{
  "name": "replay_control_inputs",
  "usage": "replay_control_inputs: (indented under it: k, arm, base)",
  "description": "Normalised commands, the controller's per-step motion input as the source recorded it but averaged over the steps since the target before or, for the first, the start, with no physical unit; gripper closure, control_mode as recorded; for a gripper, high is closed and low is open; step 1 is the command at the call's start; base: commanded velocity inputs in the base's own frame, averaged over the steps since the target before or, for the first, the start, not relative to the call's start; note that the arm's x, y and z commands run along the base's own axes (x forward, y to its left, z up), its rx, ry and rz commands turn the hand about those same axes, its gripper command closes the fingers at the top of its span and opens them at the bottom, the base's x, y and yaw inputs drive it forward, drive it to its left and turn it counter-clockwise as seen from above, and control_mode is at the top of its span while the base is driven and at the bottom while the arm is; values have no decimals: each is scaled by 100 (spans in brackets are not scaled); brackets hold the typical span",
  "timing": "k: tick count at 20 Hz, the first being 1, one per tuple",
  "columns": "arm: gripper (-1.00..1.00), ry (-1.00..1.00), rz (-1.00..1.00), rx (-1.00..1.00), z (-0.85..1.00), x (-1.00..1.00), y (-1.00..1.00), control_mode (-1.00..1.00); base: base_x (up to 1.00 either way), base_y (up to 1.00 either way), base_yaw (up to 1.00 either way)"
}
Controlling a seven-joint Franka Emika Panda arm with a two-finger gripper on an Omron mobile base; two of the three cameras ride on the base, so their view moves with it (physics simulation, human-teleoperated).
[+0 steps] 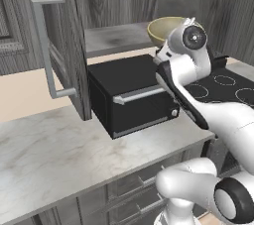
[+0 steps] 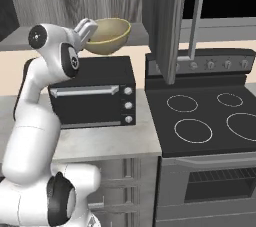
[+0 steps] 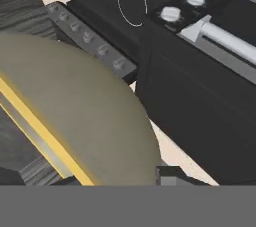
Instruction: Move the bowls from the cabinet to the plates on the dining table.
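Bowl [image 2: 107,35] is clamped at its rim by your end effector [image 2: 86,30], lifted above the toaster oven [image 2: 95,91] outside the cabinet [image 1: 54,45]. Next you need to back away and carry it to a plate on the dining table.

Marble counter [image 1: 44,154] w/ black toaster oven [image 2: 95,93], black stove [image 2: 205,121] beside, grey drawers [image 1: 129,194] below.

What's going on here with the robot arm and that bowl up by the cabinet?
The white arm's hand is gripping a tan bowl by its rim and holds it in the air above the black toaster oven, just in front of the open cabinet. The bowl is tilted and clear of the cabinet shelf. The stove sits to the right of the toaster oven on the marble counter. The bowl has not yet gone to a plate.
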Motion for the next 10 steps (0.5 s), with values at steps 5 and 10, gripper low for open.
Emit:
replay_control_inputs:
  k: [5, 10]
  arm:
    - [100, 0, 9, 0, -56, -100, -15, -100]
    - [100, 0, 7, 0, -52, -89, -15, -100]
  base:
    - [0, 0, 0]
    - [0, 0, 0]
